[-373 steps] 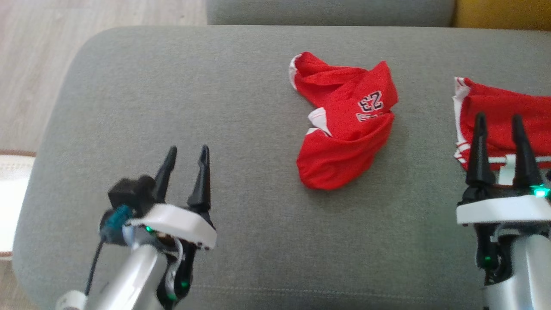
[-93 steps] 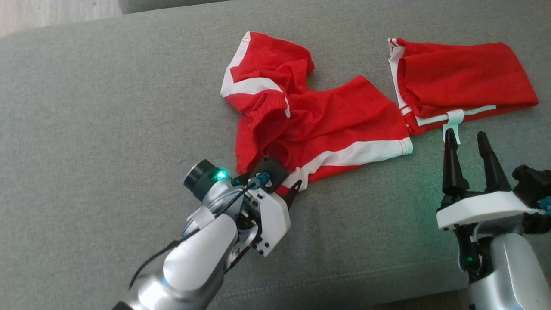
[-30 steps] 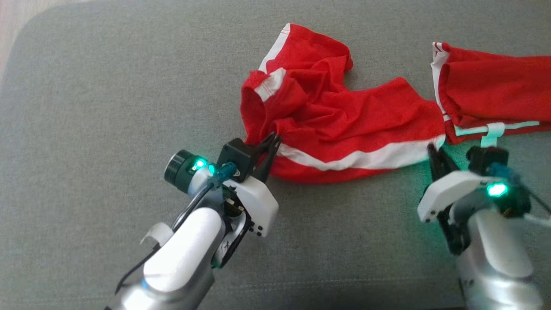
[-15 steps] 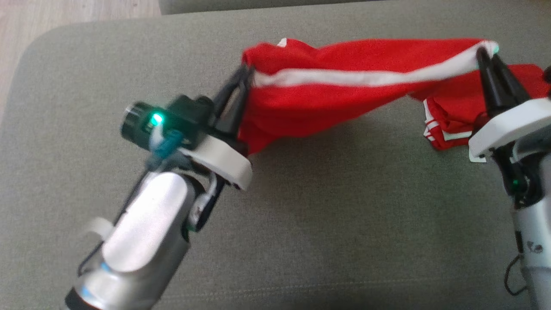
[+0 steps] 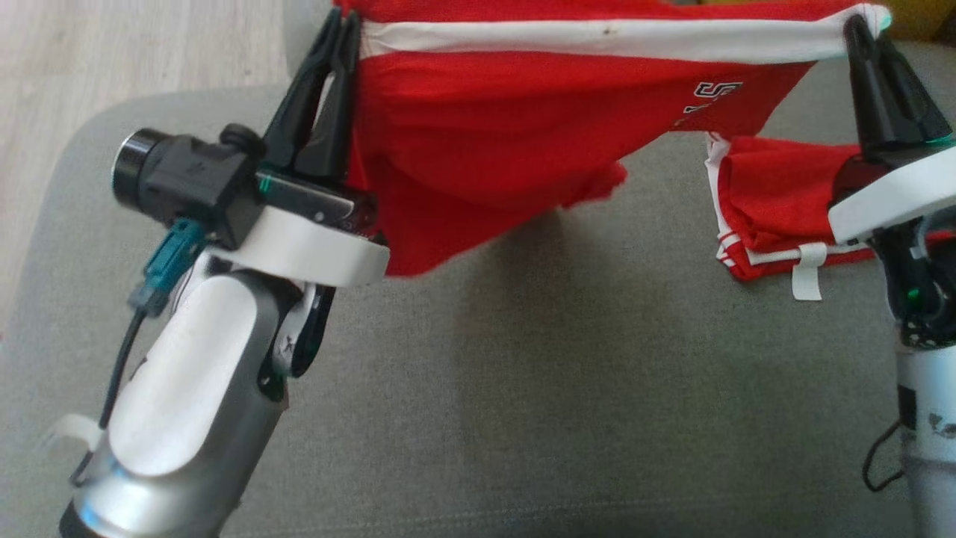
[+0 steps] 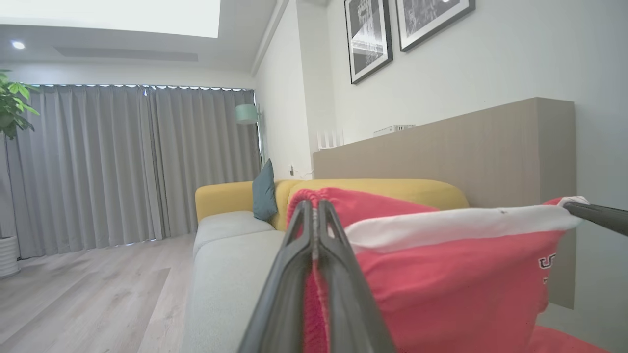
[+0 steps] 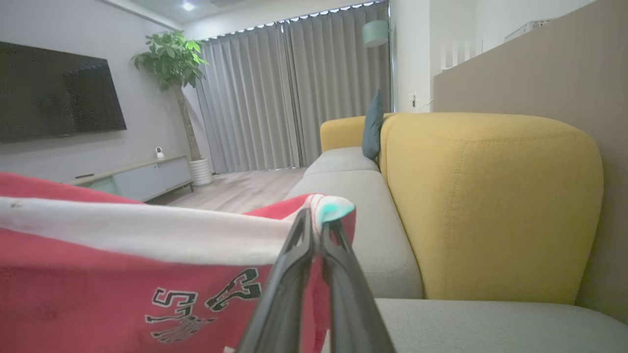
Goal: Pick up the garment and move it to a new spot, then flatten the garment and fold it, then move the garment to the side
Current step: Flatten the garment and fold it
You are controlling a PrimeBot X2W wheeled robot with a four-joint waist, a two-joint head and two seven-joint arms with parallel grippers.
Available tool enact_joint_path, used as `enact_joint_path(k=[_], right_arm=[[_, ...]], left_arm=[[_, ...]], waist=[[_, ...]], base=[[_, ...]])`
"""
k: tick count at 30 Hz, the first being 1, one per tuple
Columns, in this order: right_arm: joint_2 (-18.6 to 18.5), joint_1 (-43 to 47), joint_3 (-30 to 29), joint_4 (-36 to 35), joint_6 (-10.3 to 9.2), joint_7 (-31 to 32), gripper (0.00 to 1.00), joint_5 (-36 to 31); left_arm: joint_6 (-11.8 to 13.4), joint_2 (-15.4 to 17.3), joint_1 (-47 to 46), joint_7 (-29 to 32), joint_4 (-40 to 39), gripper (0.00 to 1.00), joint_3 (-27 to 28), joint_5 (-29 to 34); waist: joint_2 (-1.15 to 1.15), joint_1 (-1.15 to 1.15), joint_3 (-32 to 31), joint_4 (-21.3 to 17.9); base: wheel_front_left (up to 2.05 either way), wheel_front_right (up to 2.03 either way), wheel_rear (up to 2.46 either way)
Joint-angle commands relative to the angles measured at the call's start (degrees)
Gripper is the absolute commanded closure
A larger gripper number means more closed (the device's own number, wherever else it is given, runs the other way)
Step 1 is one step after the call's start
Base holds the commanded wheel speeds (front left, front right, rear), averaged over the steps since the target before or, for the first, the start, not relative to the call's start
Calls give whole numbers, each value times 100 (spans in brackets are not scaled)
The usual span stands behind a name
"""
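Red with a white band and black lettering, the garment (image 5: 485, 112) is hanging stretched above the grey sofa seat (image 5: 523, 373); the left fingers (image 5: 300, 123) and right fingers (image 5: 872, 82) are pinching its top corners.

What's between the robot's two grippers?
The red garment, its white band stretched from the left gripper to the right gripper, as the head view shows.

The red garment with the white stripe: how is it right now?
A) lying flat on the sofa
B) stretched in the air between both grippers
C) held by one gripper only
B: left gripper and right gripper each pinch one end of the red garment, above the grey sofa.
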Motion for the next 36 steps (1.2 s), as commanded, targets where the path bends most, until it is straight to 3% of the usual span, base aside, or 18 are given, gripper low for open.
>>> enact_joint_path(k=[1, 13, 17, 21, 28, 32, 36], right_arm=[[28, -121, 36, -259, 37, 54, 100, 59], [861, 739, -654, -1378, 37, 1284, 100, 300], [936, 378, -688, -1460, 37, 1432, 100, 183], [970, -628, -620, -980, 37, 1362, 100, 67], [826, -3364, -141, 1098, 37, 186, 100, -587], [817, -4825, 9, 2359, 37, -1069, 100, -940], [888, -5622, 72, 3351, 37, -2136, 100, -1106]], left_arm=[[62, 184, -153, -41, -231, 100, 282, -45], [302, 484, 540, 226, -982, 100, 492, -259], [86, 647, 283, 461, -994, 100, 482, -340], [-375, 757, -503, 612, -504, 100, 538, -539], [-1124, 768, -2871, 271, 1437, 100, 836, -639], [-1278, 702, -4268, -275, 2647, 100, 1037, -510], [-1305, 519, -5018, -523, 3369, 100, 1210, -390]], waist=[[0, 0, -91, -4], [0, 0, -330, 118], [0, 0, -84, 159], [0, 0, 351, 154], [0, 0, 1222, 25], [0, 0, 1596, -54], [0, 0, 1850, -58]], base=[[0, 0, 0], [0, 0, 0], [0, 0, 0], [0, 0, 0], [0, 0, 0], [0, 0, 0], [0, 0, 0]])
